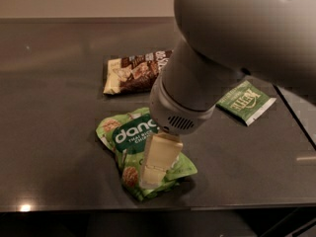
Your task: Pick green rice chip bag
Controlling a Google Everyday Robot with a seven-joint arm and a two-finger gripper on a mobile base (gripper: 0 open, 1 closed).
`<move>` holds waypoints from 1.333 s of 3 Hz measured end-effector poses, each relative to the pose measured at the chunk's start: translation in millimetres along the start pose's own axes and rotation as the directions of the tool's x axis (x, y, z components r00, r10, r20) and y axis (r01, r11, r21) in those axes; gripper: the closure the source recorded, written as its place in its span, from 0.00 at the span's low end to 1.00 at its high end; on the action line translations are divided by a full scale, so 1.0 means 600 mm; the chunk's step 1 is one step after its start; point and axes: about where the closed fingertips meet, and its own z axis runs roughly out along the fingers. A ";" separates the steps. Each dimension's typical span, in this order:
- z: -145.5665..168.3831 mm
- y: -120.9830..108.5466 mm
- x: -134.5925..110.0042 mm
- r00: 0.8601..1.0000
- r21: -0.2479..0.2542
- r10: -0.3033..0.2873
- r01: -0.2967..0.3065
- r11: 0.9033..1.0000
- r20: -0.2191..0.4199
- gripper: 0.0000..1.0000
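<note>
The green rice chip bag [129, 141] lies on the dark table [54, 107] near its front edge, puffy, bright green with a dark-green "dang" label. My gripper [152, 174] hangs from the big grey arm [197, 83] and is down over the right half of the bag. One cream finger [157, 159] shows, lying across the bag's front. The other finger is hidden, and so is the right part of the label.
A brown-and-cream bag [133, 73] lies behind the green bag. A flat green "Kettle" packet [246, 101] lies to the right. The table's front edge runs just below the bag, and its right edge is near the packet.
</note>
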 end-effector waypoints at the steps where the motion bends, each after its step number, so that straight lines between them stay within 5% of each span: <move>1: 0.034 -0.010 0.000 0.999 0.002 0.041 -0.041 0.999 -0.011 0.00; 2: 0.053 -0.016 0.002 0.997 0.002 0.070 -0.070 0.998 -0.018 0.00; 4: 0.126 -0.011 0.022 0.983 -0.096 0.162 -0.170 0.981 -0.082 0.00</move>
